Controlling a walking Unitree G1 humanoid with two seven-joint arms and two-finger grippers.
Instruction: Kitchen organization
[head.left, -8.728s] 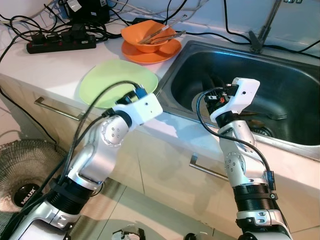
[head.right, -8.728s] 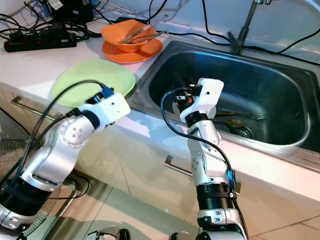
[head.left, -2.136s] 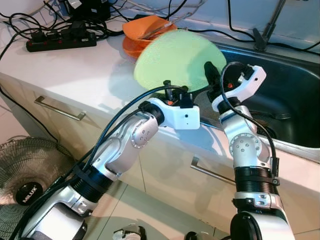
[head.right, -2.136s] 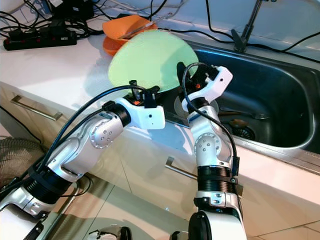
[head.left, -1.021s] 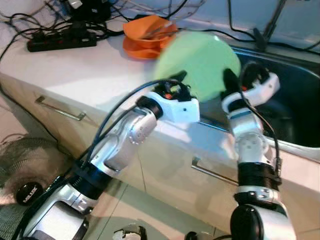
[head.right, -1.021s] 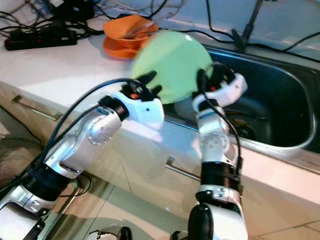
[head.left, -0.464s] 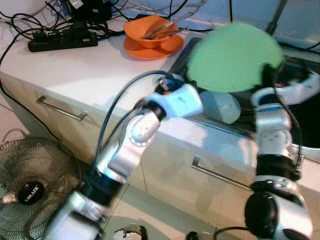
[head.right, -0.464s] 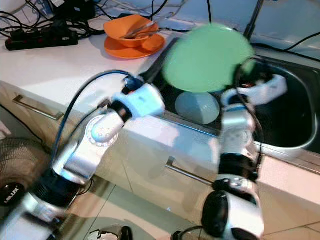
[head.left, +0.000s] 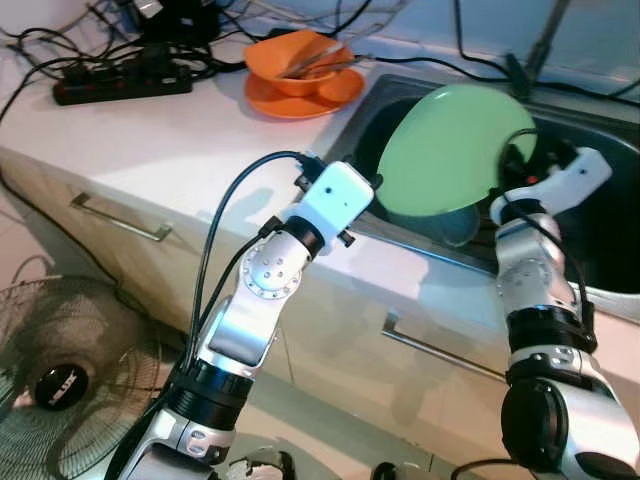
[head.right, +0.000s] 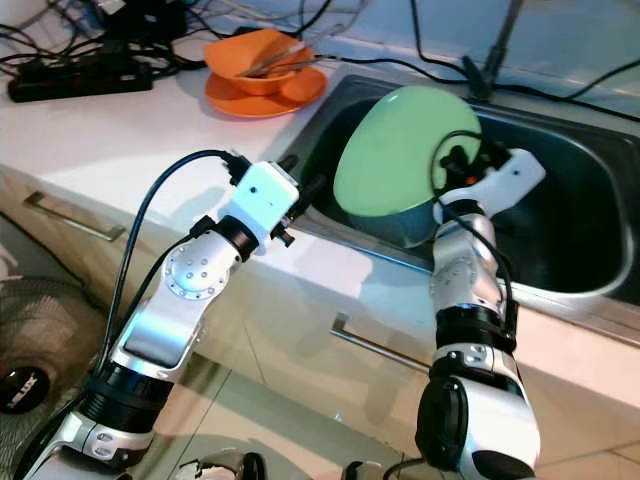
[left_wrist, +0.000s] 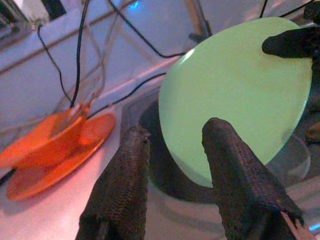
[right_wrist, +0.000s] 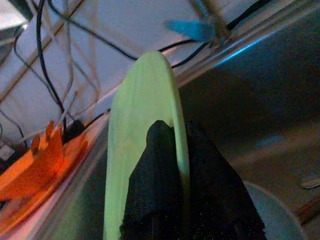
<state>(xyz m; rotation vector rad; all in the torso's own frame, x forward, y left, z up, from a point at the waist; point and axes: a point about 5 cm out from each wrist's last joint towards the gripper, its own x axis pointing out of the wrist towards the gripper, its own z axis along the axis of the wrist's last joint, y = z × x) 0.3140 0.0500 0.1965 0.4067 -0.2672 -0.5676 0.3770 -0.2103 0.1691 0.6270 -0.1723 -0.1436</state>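
Observation:
A light green plate (head.left: 450, 150) stands tilted on edge over the left part of the steel sink (head.left: 600, 170). My right gripper (right_wrist: 175, 130) is shut on its rim, one black finger on each face; in the eye views it sits at the plate's right edge (head.right: 455, 160). My left gripper (left_wrist: 175, 129) is open with nothing between its fingers. It hovers at the sink's left rim, a short way from the plate (left_wrist: 240, 95). A pale translucent bowl (head.right: 400, 228) lies in the sink just under the plate.
An orange bowl (head.left: 300, 60) holding metal tongs sits on an orange plate (head.left: 300, 100) at the back of the white counter. A black power strip (head.left: 120, 85) and cables lie at the back left. A floor fan (head.left: 60, 380) stands lower left. Drawer handles (head.left: 115, 215) run along the cabinet front.
The plate has travelled right from over the counter edge and come down over the sink in my right gripper. My left gripper has let go of it and drawn back.

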